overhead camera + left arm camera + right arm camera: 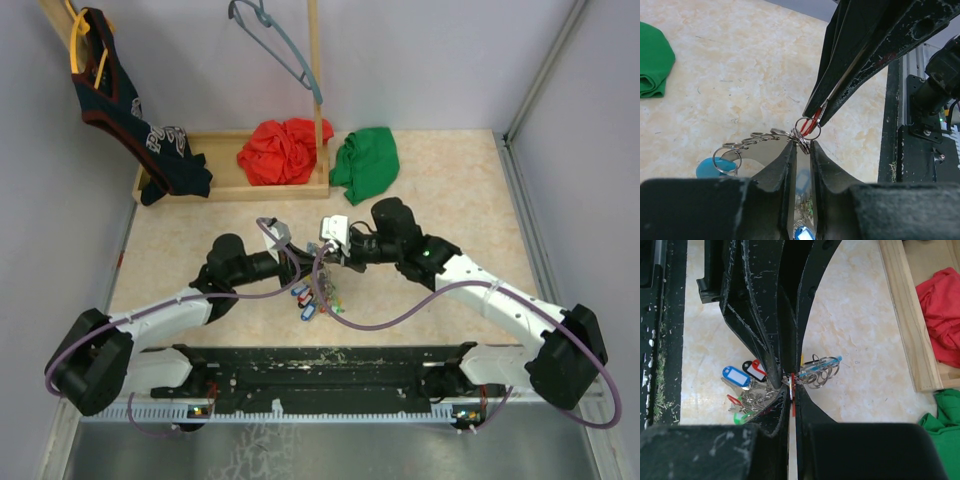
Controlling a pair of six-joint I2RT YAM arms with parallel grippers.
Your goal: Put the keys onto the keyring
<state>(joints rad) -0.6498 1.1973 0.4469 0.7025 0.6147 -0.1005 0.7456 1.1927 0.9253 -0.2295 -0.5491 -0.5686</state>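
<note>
My two grippers meet tip to tip above the table's middle. My left gripper [303,264] [801,145] is shut on the keyring [757,157], a grey metal loop with a light blue part [707,167] and several small split rings strung along it. My right gripper [326,258] [794,387] is shut on a red-tagged key [793,405], holding its small ring [807,128] against the keyring's end. The rest of the keys [312,302] [742,385], with blue, red, black and green tags, hang below the left gripper. The keyring's blue part also shows in the right wrist view [822,366].
A wooden tray [225,190] at the back holds a red cloth [283,150]. A green cloth [366,160] lies beside it. A dark jersey [130,120] hangs at the back left. A blue-grey hanger [275,40] hangs on a wooden post [315,60].
</note>
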